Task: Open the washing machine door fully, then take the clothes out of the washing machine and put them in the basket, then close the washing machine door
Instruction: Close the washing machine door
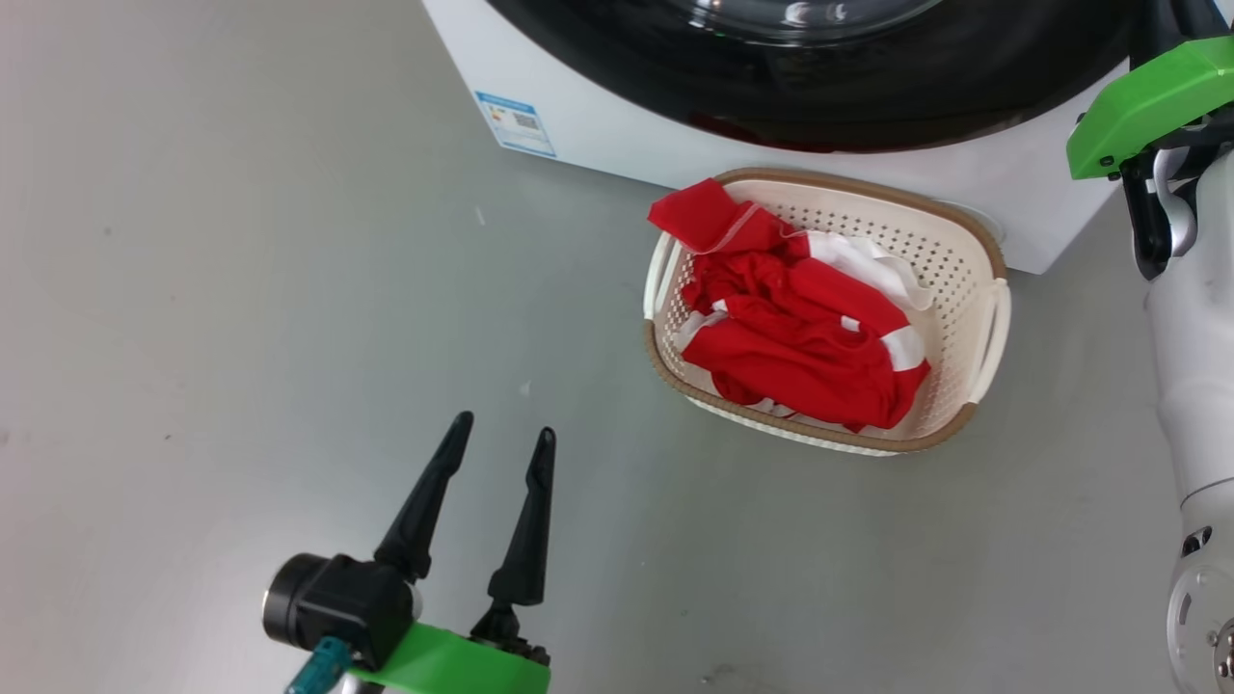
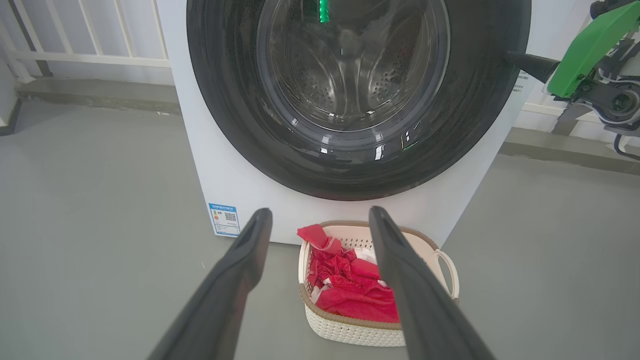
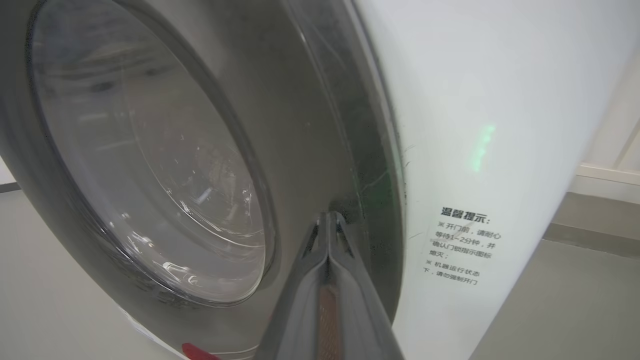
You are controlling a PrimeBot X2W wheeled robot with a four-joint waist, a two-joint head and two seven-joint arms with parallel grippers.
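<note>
The washing machine door (image 2: 350, 165), with a glossy black rim and clear glass, lies against the front of the white washing machine (image 2: 240, 185). My right gripper (image 3: 327, 220) is shut with nothing in it, its tips on the door rim's right edge; the left wrist view shows it as well (image 2: 515, 57). Below the door stands the basket (image 1: 868, 188), holding the red and white clothes (image 1: 800, 337). One red corner hangs over the basket's far left rim. My left gripper (image 1: 505, 429) is open and empty over the floor, left of and nearer than the basket (image 2: 350, 332).
Grey floor surrounds the machine. A blue label (image 2: 224, 219) sits on the machine's lower left front and a printed notice (image 3: 462, 247) on its right side. A white railing (image 2: 90, 50) and a low kerb run behind. My pale right forearm (image 1: 1195, 386) stands right of the basket.
</note>
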